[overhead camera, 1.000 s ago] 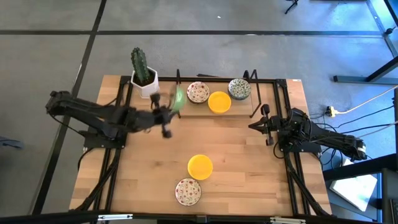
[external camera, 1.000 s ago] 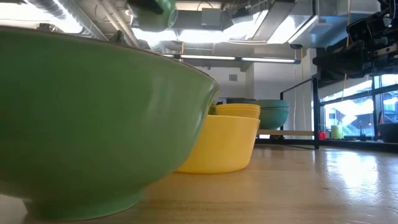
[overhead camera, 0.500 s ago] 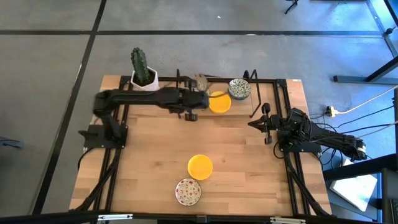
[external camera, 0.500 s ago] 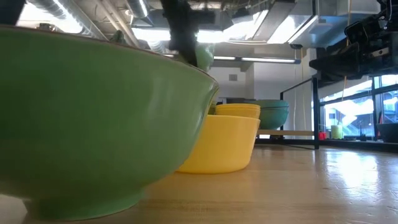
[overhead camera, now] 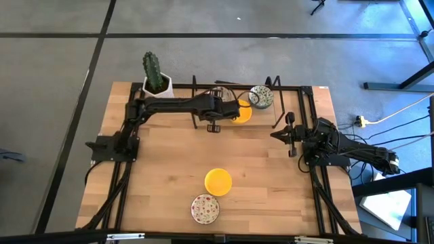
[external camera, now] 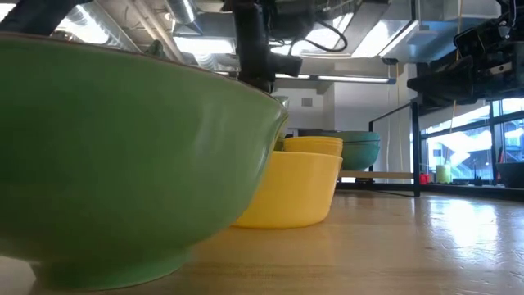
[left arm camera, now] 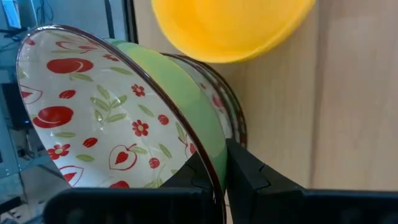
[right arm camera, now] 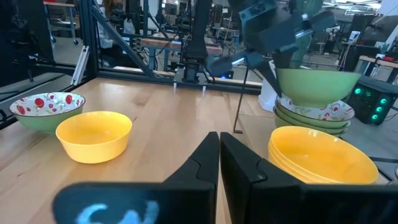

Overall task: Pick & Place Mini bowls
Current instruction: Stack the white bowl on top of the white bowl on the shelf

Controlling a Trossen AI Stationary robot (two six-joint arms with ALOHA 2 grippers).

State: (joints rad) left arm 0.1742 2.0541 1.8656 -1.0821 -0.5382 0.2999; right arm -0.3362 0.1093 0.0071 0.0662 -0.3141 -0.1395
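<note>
The left gripper (left arm camera: 214, 177) is clamped on the rim of a green mini bowl with a red floral inside (left arm camera: 106, 118), holding it tilted just above the stack of like bowls (right arm camera: 314, 112) at the table's far edge, beside the yellow stack (overhead camera: 241, 112) and the grey-green bowl (overhead camera: 261, 97). The right gripper (right arm camera: 219, 155) waits with its fingers pressed together and nothing between them, at the right side of the table (overhead camera: 264, 169), while a single yellow bowl (overhead camera: 218, 181) and a red-speckled bowl (overhead camera: 205, 209) sit near the front edge, and a cactus pot (overhead camera: 156, 81) stands at the far left corner.
</note>
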